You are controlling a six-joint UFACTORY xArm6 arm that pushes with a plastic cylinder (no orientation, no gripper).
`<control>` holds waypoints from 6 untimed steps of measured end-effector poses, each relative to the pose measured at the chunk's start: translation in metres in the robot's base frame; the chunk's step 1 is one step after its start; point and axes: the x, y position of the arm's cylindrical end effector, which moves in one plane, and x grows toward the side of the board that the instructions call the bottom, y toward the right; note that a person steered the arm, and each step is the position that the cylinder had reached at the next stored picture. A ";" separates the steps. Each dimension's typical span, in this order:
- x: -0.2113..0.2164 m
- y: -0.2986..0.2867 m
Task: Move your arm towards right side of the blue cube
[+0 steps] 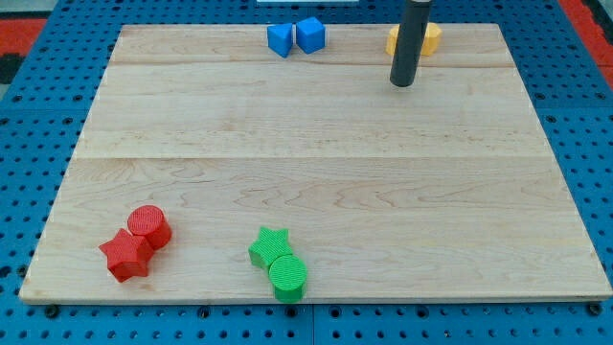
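The blue cube (310, 34) sits at the far edge of the wooden board (316, 172), a little left of the board's middle line. Touching its left side is a second blue block (280, 39), whose exact shape is hard to make out. To the right of the cube, well apart from it, my tip (402, 83) rests on the board, the dark rod rising straight up out of the view's top. There are no fingers on this rod, so nothing is gripped; the tip touches no block. Just behind the rod, at the far edge, lie two yellow blocks (428, 38), partly hidden by it, their shapes unclear.

At the near left corner a red cylinder (149, 226) touches a red star (126, 254). Near the middle of the near edge a green star (269, 247) touches a green cylinder (287, 277).
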 end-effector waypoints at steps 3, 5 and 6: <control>-0.029 -0.001; -0.092 -0.068; -0.107 -0.049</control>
